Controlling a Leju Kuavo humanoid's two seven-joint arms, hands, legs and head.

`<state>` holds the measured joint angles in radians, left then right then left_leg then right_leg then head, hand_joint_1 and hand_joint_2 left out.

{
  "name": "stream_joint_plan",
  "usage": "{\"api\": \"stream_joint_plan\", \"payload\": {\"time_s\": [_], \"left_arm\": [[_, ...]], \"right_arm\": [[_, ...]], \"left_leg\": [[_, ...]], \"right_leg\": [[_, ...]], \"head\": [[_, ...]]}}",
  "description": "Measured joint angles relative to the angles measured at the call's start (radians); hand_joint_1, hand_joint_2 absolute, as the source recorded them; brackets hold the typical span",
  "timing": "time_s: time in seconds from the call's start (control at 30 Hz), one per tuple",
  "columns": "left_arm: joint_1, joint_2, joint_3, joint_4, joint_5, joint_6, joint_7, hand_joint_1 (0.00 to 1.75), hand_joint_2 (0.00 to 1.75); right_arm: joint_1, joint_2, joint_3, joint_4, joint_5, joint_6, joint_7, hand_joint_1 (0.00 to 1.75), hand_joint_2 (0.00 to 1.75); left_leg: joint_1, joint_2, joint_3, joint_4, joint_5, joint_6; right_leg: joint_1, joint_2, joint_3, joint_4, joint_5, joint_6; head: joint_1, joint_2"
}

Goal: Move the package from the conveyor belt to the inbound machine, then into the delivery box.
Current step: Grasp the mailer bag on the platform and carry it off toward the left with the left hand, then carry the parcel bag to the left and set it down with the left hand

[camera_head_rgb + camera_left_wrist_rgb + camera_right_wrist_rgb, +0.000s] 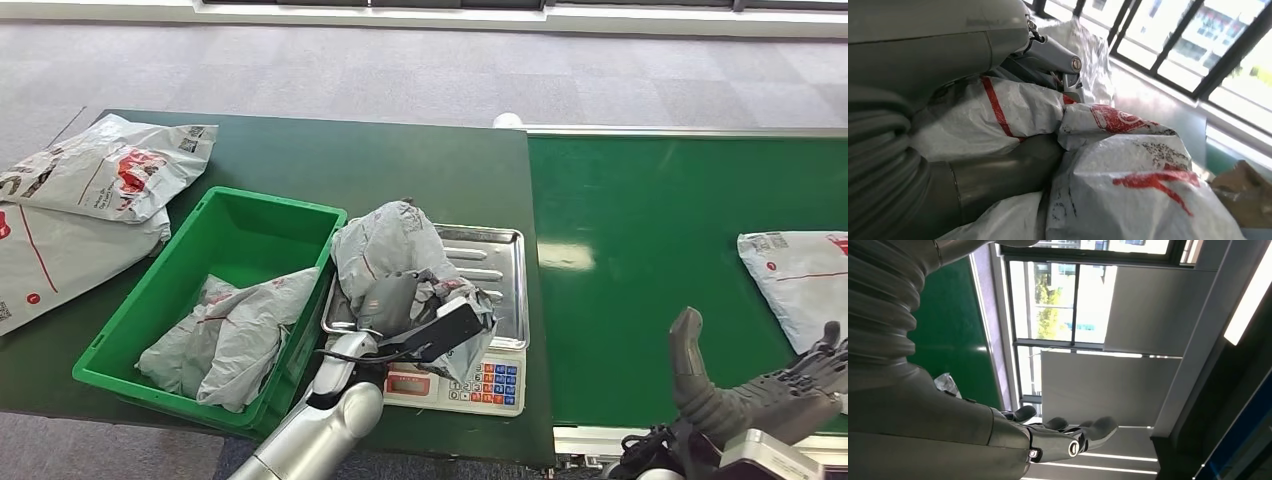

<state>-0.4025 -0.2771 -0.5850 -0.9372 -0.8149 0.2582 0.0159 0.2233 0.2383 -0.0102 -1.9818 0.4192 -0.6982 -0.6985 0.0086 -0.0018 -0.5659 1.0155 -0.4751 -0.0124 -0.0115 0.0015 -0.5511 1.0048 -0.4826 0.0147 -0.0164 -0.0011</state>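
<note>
A crumpled grey package [393, 243] with red markings sits on the steel tray [497, 262] of the inbound machine's scale. My left hand [402, 301] grips its near side. In the left wrist view the package [1128, 185] is pinched between the thick thumb [998, 170] and the fingers [1053, 55]. A second grey package [800, 280] lies on the green conveyor belt [640, 260] at the far right. My right hand [760, 395] hovers open at the belt's near edge, just short of that package. Its fingers [1083, 432] are spread with nothing in them.
The green delivery box [240, 225] stands left of the scale and holds one grey package [230, 335]. The scale's keypad [485, 385] faces me. Two more packages [110, 165] lie on the dark green table at the far left.
</note>
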Motion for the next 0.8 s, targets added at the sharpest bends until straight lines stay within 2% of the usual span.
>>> {"api": "stream_joint_plan", "payload": {"time_s": [0.13,0.27,0.43,0.8], "left_arm": [[0.045,0.026,0.068,-0.23,-0.021,-0.013,0.026,1.75,1.75],[0.068,0.043,0.107,-0.358,-0.025,-0.026,0.034,1.75,1.75],[0.082,0.053,0.125,-0.428,-0.025,-0.029,0.035,1.75,1.75],[0.089,0.065,0.156,-0.493,-0.039,-0.026,0.036,1.75,1.75]], "right_arm": [[0.014,-0.002,-0.001,0.0,-0.015,0.0,0.0,0.0,1.75],[0.018,-0.004,-0.002,0.0,-0.017,0.0,0.0,0.0,1.75],[0.021,-0.005,-0.002,0.0,-0.018,0.0,0.0,0.0,1.75],[0.02,-0.005,-0.002,0.0,-0.018,0.0,0.0,0.0,1.75]], "left_leg": [[0.0,0.0,-0.001,0.0,0.0,0.0],[0.001,0.0,-0.001,0.0,0.0,0.0],[0.001,0.0,-0.001,0.0,0.0,0.0],[0.001,0.0,-0.002,0.0,0.0,0.0]], "right_leg": [[0.0,0.0,-0.001,0.0,0.0,0.0],[0.0,0.0,-0.001,0.0,0.0,0.0],[-0.001,0.0,-0.001,0.0,0.0,0.0],[0.0,0.0,-0.001,0.0,0.0,0.0]], "head": [[0.0,0.0],[0.0,0.0],[0.0,0.0],[0.0,0.0]]}}
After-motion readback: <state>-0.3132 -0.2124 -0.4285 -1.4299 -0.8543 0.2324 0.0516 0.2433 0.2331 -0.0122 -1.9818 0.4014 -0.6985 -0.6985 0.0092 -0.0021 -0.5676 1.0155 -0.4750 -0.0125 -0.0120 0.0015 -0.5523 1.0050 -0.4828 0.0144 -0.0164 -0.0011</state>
